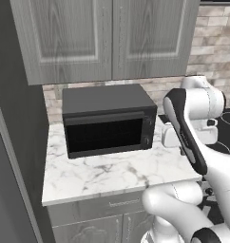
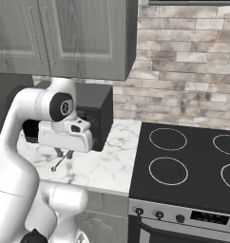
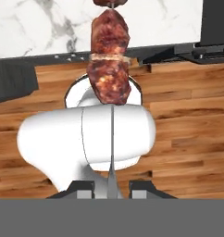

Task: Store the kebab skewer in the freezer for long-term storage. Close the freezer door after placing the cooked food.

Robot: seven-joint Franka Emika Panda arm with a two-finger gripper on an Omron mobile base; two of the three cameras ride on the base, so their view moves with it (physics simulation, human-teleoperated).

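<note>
Left base view: nearest the lens, the white arm's bulky links at lower right, rising in front of a white marble counter [image 1: 112,175]. Behind, a black microwave [image 1: 107,121] standing on that counter, below paneled grey cupboard doors [image 1: 107,38]. At far left, a tall dark grey freezer [image 1: 12,142] edge. Brick backsplash to the right of the cupboards.

Right base view: again the arm first, filling the lower left. Below the white hand, the gripper [image 2: 63,153] pointing down over the marble, a thin silver stick slanting from it down and left — the kebab skewer [image 2: 60,162], held above the counter beside the microwave. To the right, a black stovetop [image 2: 188,171] with ring burners and a row of knobs along its front.

Hand view: two dark fingertips [image 3: 84,186] at the bottom, drawn narrow and pinched on the skewer's metal shaft. Shaft running straight up the frame to browned red meat chunks, over wooden floor [image 3: 188,139] and the marble edge beyond
</note>
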